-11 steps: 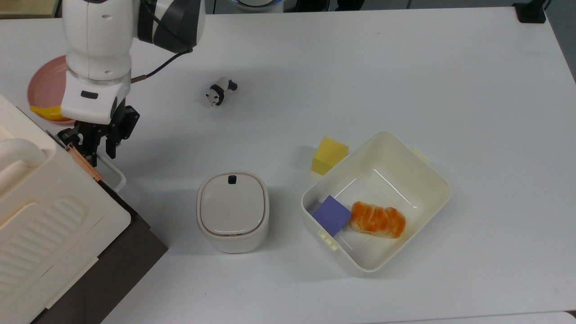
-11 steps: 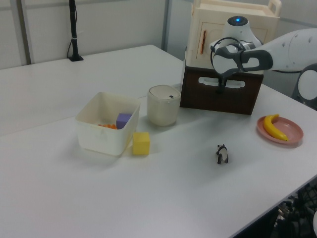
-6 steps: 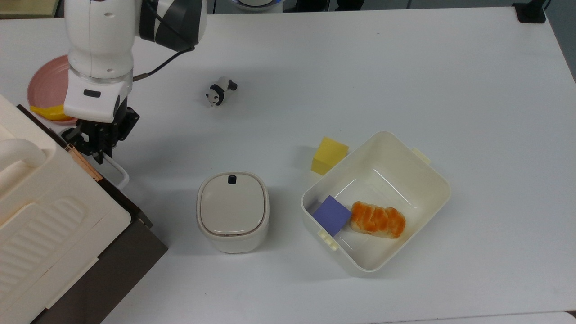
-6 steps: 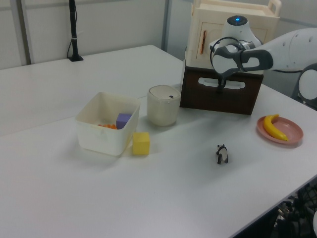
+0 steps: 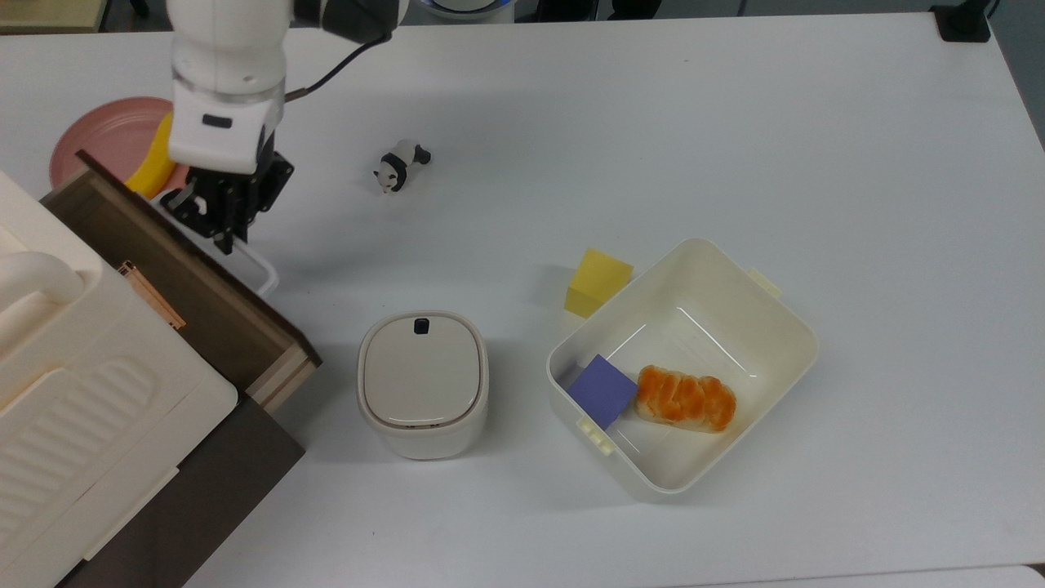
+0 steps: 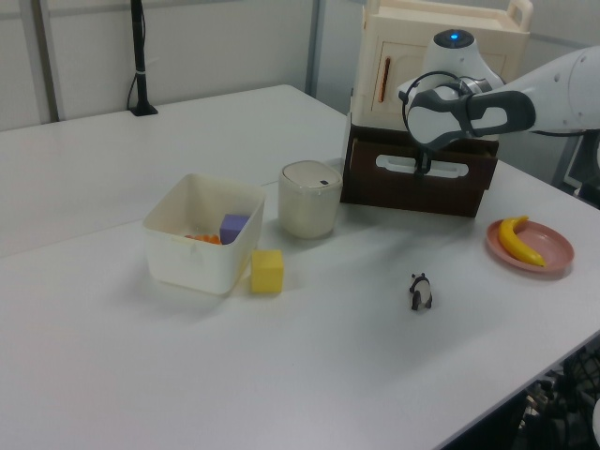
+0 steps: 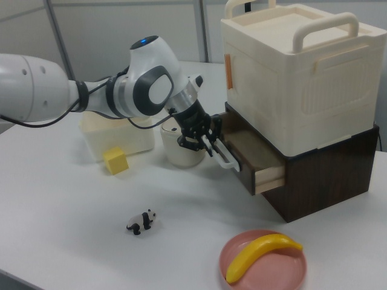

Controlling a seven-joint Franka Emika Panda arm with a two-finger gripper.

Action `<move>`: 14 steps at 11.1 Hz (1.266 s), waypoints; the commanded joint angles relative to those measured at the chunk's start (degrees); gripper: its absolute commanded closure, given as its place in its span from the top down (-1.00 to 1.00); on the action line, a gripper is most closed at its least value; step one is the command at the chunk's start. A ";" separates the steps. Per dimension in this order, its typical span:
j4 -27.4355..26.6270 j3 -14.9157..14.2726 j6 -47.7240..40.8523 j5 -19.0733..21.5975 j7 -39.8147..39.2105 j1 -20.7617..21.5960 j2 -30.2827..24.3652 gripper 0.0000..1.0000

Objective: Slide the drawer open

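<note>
Since the earlier frames, the drawer has slid out from under the cream case toward the upper right of the top view, and the gripper has travelled with it. The drawer now stands partly open at the left edge of the top view, its pale side wall showing at the right view's centre right. The fingers are closed on the drawer's white loop handle, near that handle's middle in the top view. A pink plate with a banana lies at the upper left of the top view, just beside the drawer's corner. A panda figure stands apart, upper centre. A lidded white bin sits near the drawer's lower end. A yellow block touches the cream tub, which holds a purple block and bread.
</note>
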 commanded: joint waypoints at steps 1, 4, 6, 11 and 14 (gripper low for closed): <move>-8.94 1.41 0.26 -0.70 4.78 2.34 -8.73 -0.98; -8.85 1.41 0.17 -0.70 6.64 2.61 -8.47 -0.67; -8.59 1.41 0.08 -0.53 6.72 2.53 -8.21 0.51; -5.44 1.76 -8.50 0.26 15.56 4.97 -9.34 0.85; -5.16 1.76 -16.15 5.69 28.40 8.14 -12.50 1.00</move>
